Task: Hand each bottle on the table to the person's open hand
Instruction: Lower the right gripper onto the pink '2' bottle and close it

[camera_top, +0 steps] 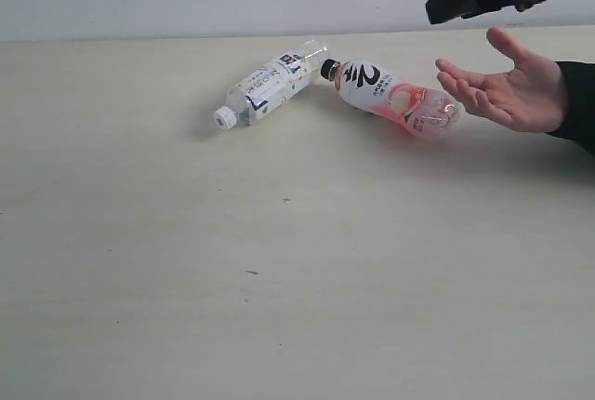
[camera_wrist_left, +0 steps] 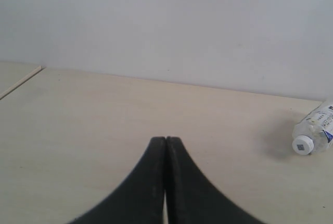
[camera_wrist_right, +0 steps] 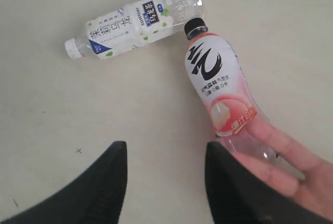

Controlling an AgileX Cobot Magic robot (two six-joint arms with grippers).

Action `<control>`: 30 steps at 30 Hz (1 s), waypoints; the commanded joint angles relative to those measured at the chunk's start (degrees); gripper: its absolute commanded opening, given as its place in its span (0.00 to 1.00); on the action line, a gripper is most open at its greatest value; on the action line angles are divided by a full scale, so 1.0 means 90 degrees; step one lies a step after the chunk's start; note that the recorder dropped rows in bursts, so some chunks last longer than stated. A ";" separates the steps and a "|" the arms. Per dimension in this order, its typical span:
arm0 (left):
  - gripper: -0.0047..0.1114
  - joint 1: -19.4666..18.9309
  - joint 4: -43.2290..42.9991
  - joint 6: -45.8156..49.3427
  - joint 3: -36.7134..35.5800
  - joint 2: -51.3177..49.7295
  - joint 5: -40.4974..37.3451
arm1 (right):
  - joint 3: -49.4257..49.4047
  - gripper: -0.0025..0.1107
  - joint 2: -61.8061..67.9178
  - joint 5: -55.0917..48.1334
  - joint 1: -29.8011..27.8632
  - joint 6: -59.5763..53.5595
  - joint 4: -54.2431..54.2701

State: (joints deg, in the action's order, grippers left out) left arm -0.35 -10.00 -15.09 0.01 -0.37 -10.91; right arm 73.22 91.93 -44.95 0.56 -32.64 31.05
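Right gripper (camera_wrist_right: 165, 153) jaws spread, empty. Just beyond them pink-peach bottle (camera_wrist_right: 218, 83) lies on the table (camera_wrist_right: 78, 109), base at the person's open hand (camera_wrist_right: 291, 166), black cap touching the white-and-navy bottle (camera_wrist_right: 135, 18). Left gripper (camera_wrist_left: 165, 143) jaws pressed together, empty, white-and-navy bottle well off to one side

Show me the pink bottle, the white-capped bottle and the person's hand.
pink-peach bottle (camera_top: 381, 90), exterior view, on its label.
white-capped bottle (camera_top: 270, 84), exterior view, on its label.
person's open hand (camera_top: 516, 95), exterior view, on the palm.

Exterior above the table (camera_top: 139, 326); wrist views closer
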 commanded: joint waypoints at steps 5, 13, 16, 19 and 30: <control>0.04 0.0039 0.0016 0.0003 -0.0001 0.0041 0.0007 | 0.1441 0.60 0.1436 -0.0079 0.0384 -0.0076 -0.1504; 0.04 0.0039 0.0016 0.0003 -0.0001 0.0041 0.0007 | 0.2460 0.67 0.2508 -0.0092 0.0907 0.0982 -0.3407; 0.04 0.0039 0.0016 0.0003 -0.0001 0.0041 0.0007 | 0.2549 0.67 0.2710 0.0326 0.0941 0.0762 -0.3563; 0.04 0.0039 0.0016 0.0003 -0.0001 0.0041 0.0007 | 0.2549 0.67 0.2758 0.0699 0.0941 0.0990 -0.3563; 0.04 0.0039 0.0016 0.0003 -0.0001 0.0041 0.0007 | 0.2577 0.71 0.3056 -0.0137 0.0977 -0.0305 -0.3567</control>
State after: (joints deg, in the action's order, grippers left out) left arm -0.35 -10.00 -15.09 0.01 -0.37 -10.91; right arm 95.96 118.23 -45.26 9.28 -31.55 -0.77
